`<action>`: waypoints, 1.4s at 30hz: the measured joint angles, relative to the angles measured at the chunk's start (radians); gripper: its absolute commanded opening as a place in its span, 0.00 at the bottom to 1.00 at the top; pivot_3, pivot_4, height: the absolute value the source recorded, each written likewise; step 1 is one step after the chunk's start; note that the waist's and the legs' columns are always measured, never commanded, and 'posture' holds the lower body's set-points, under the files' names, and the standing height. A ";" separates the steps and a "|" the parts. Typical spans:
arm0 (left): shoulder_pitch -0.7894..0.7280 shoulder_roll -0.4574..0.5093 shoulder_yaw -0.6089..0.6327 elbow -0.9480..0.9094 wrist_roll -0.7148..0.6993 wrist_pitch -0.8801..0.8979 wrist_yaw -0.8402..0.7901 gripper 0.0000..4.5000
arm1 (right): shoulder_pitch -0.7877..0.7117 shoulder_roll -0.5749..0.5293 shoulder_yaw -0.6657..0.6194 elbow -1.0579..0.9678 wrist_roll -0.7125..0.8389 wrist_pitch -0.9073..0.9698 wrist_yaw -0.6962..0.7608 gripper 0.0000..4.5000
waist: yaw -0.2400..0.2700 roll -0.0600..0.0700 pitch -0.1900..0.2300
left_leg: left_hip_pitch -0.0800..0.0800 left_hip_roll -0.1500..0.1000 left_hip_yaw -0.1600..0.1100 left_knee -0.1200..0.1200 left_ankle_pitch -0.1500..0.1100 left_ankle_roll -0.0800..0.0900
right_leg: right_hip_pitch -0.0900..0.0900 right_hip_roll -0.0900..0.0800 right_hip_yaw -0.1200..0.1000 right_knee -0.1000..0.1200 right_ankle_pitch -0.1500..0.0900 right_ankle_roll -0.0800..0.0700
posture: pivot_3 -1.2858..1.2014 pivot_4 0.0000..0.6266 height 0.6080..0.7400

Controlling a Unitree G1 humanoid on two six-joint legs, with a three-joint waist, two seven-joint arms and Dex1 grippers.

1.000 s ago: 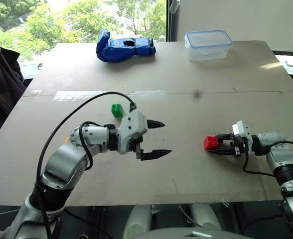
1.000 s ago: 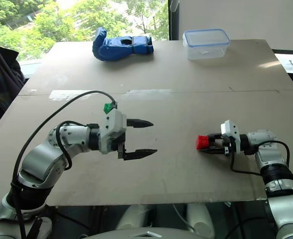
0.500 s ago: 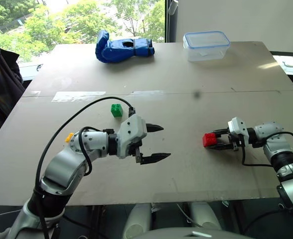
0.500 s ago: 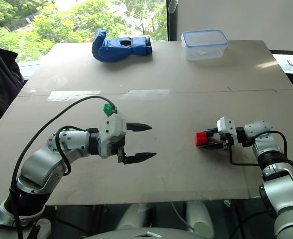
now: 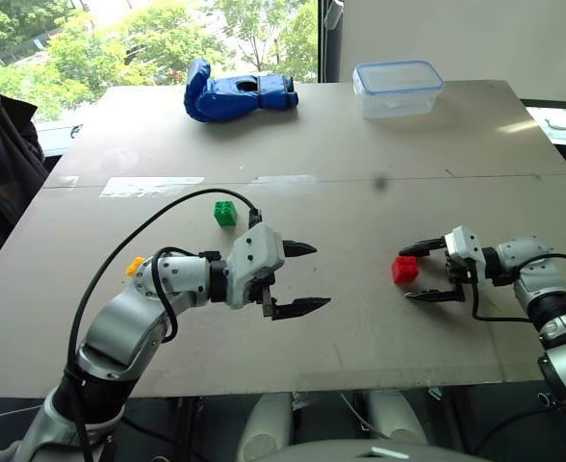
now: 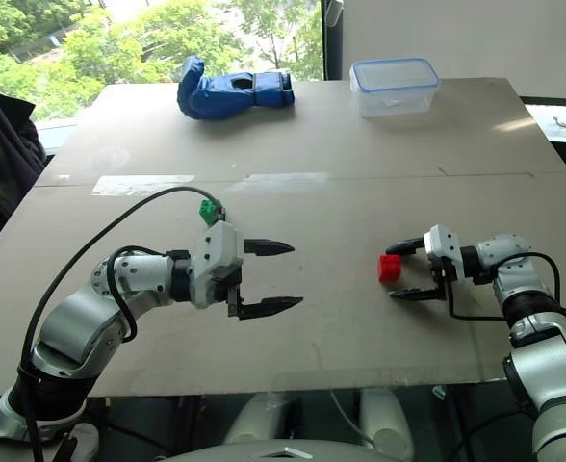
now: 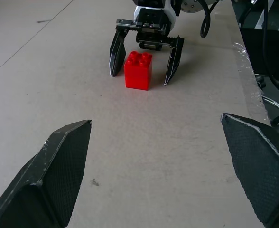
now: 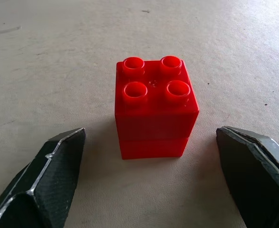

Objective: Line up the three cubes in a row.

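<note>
With its two black fingers spread wide and gripping nothing, the right gripper [image 5: 424, 271] sits low over the table [image 5: 360, 135], one finger on each side of the red cube [image 5: 404, 269] and neither touching it. That cube stands upright on the table, studs up, free of any hold; the wrist view shows clear gaps between it and both fingers [image 8: 44, 175]. This reads as a cube set down where it is meant to stay, with the fingers parted so the arm can back away without dragging it.

Taking the red cube as the landmark: the green cube [image 5: 225, 213] lies well off to the robot's left of it and somewhat farther from the robot. The yellow cube [image 5: 134, 265] lies farther left again, at about the same depth as the red one, mostly hidden behind the left forearm. The three are widely spaced and do not form a row, so the task looks far from done.

The left gripper [image 5: 302, 277] hovers above the table between the green and red cubes, pointing toward the red one, fingers fully apart and empty. It seems to be waiting, kept out of the other arm's way.

A blue glove [image 5: 237, 91] and a clear lidded box [image 5: 399, 88] rest at the far edge, well beyond the red cube, apparently no part of the job.
</note>
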 measured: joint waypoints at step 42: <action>-0.081 -0.509 0.156 0.505 0.472 -0.109 0.918 1.00 | 0.531 0.136 -0.279 -1.468 0.114 0.869 -0.893 1.00 | 0.043 -0.001 0.000 | -0.010 -0.007 -0.004 -0.001 0.003 -0.005 | -0.009 -0.003 -0.004 0.000 0.002 0.002 | 0.52 0.24 1.00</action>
